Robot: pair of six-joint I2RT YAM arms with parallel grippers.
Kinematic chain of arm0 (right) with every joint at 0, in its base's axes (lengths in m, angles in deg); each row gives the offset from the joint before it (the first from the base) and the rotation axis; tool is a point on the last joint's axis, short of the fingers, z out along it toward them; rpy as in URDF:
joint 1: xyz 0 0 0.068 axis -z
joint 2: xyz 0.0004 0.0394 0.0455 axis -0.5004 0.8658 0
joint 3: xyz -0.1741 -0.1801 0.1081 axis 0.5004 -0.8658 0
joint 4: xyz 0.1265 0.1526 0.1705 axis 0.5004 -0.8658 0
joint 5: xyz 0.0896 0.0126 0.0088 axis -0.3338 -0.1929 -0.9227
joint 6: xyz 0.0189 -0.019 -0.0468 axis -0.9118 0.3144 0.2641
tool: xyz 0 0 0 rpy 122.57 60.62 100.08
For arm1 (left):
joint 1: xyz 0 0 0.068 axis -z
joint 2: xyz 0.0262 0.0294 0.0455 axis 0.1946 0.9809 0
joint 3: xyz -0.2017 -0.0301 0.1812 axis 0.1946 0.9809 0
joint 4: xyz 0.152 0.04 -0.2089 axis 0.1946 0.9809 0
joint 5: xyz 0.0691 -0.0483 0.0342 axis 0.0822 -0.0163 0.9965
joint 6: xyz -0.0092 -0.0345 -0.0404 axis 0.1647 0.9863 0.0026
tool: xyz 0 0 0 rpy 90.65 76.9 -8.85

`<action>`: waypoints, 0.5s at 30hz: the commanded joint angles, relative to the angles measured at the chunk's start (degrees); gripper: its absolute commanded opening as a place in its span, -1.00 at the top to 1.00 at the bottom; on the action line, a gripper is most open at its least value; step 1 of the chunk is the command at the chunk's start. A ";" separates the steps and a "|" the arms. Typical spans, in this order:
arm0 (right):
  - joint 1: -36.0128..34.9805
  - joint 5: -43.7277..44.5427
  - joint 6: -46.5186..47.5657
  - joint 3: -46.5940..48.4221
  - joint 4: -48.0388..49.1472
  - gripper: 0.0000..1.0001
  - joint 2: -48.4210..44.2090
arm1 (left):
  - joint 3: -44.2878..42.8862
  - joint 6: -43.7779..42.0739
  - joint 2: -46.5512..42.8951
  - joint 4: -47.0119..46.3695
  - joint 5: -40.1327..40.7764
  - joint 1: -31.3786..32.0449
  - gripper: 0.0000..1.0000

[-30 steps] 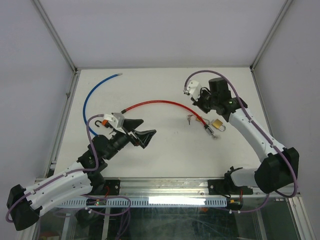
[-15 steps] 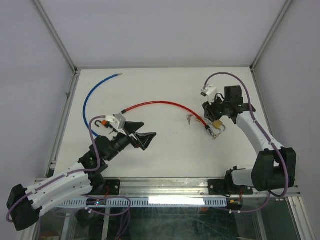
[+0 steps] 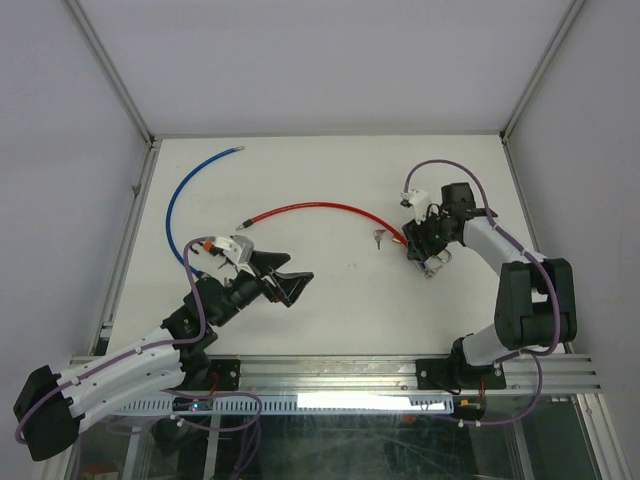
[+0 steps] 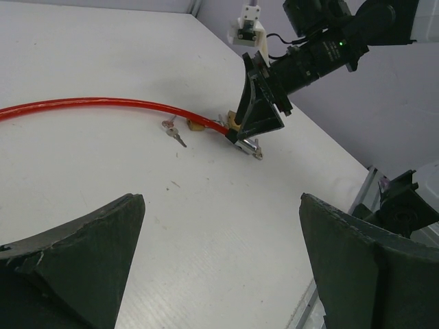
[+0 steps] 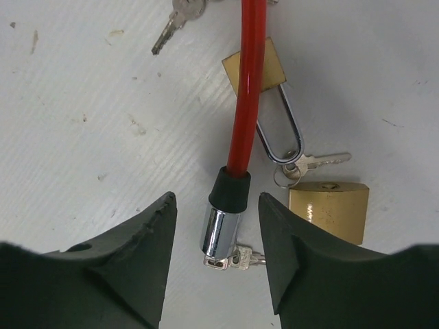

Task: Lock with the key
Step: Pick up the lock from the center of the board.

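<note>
Key (image 5: 241, 258): small, flat, silvery. We see it stuck in the chrome barrel (image 5: 217, 236) that ends the red cable (image 5: 245, 89), right of the table's middle.
Right claw (image 5: 216, 202): fingers apart, straddling the barrel, gripping nothing.
Left claw (image 3: 282, 282): wide apart, well away.
Step, our guess: pinch the key's head, not the slick barrel. Come down square, close gently, then twist.
Nearby: blocky brass padlock (image 5: 328, 211) just beside the barrel, and a loose key (image 5: 171, 24). We'd avoid nudging them.
Table (image 5: 82, 103): white, faintly ribbed, scuffed.

Upper padlock (image 5: 274, 68) partly under cable (image 5: 252, 41); top key (image 5: 177, 20) apparently cropped
</note>
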 commanded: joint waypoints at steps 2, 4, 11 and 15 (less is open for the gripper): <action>0.25 1.47 -1.31 0.43 0.74 0.00 2.34 | 0.73 0.83 -0.89 -3.88 -1.08 -0.45 -0.98; 0.10 1.69 -1.58 0.50 1.00 0.01 2.85 | 0.85 0.87 -1.00 -3.92 -1.11 -0.45 -0.98; -1.02 3.81 -1.97 0.39 1.89 0.02 5.38 | 1.21 1.49 -0.75 -4.61 -1.42 -0.49 -0.98; -1.58 5.34 -2.12 0.29 2.32 0.02 5.97 | 1.56 1.88 -0.92 -4.91 -1.52 -0.49 -0.98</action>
